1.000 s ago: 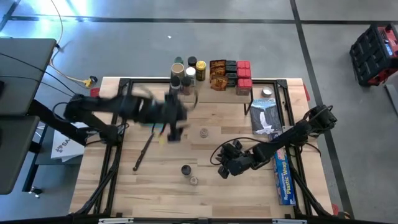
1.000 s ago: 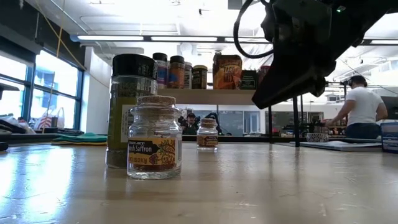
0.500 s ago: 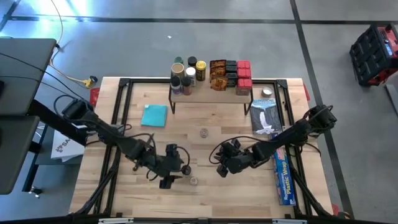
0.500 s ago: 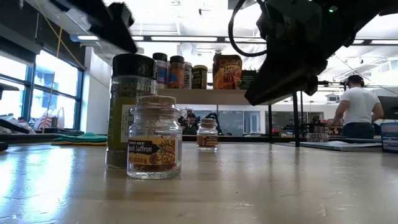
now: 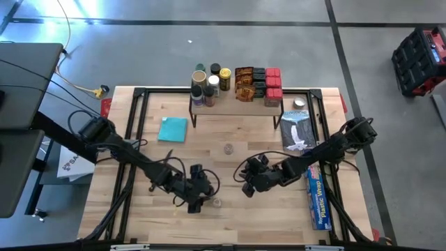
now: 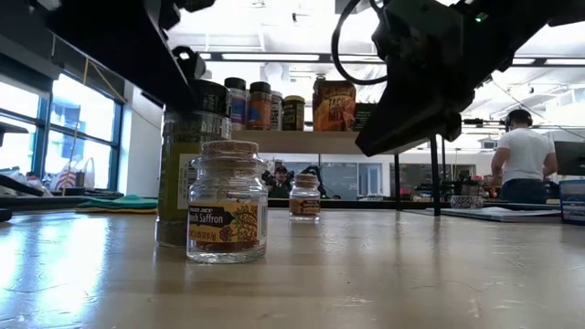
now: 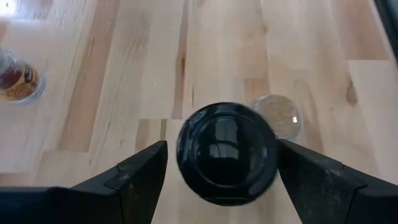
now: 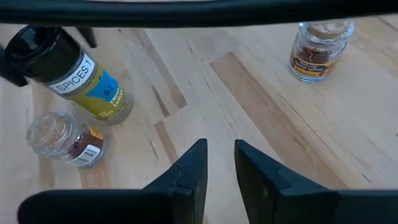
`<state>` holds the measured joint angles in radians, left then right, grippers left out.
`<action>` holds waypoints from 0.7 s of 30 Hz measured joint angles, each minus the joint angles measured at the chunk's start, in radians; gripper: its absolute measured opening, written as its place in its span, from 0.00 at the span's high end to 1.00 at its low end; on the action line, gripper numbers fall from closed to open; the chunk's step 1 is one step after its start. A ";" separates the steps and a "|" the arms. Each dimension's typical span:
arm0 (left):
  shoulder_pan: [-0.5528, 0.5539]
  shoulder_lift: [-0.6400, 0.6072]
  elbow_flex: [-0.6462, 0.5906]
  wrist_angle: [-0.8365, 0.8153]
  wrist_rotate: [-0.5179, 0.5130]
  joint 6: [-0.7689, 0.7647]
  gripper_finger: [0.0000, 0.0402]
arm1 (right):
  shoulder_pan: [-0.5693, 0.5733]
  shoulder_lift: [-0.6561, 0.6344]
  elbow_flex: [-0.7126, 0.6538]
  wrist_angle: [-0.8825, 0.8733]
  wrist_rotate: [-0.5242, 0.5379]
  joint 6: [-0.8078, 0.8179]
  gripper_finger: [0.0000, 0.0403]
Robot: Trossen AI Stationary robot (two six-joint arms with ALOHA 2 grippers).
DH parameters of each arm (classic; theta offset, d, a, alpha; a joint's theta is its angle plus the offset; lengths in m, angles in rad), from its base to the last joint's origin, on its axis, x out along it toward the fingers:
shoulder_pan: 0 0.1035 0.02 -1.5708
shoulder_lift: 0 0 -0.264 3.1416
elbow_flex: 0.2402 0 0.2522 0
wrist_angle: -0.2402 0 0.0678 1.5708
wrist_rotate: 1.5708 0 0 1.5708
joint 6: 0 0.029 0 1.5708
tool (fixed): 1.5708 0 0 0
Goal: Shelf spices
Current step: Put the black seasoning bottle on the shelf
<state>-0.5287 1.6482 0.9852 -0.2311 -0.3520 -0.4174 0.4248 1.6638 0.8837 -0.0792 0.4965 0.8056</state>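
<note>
The left gripper [image 7: 221, 171] hangs right over the black-lidded jar [image 7: 227, 152], fingers spread wide with a slim gap left of the lid and none on the right, so dropping straight down is tight. Also crowding: the small cork-topped saffron jar [image 7: 278, 116] just beside and past that lid. The right gripper [image 8: 219, 163] sits a short way off to the side with jars on the tabletop [image 8: 261, 118] ahead of it. Another little jar [image 5: 228, 148] stands alone farther toward the shelf [image 5: 237, 103], whose top is packed.
</note>
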 joint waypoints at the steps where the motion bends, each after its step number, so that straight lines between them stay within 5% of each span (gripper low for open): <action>1: 0.003 0.004 0.000 0.000 0.004 0.000 0.27 | 0.000 0.000 0.000 0.000 0.000 0.000 0.81; 21: 0.024 0.003 0.051 -0.037 0.068 0.053 0.49 | 0.001 0.000 0.000 -0.001 0.001 0.005 0.81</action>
<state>-0.5044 1.6516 1.0367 -0.2684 -0.2844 -0.3641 0.4255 1.6642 0.8837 -0.0799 0.4973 0.8108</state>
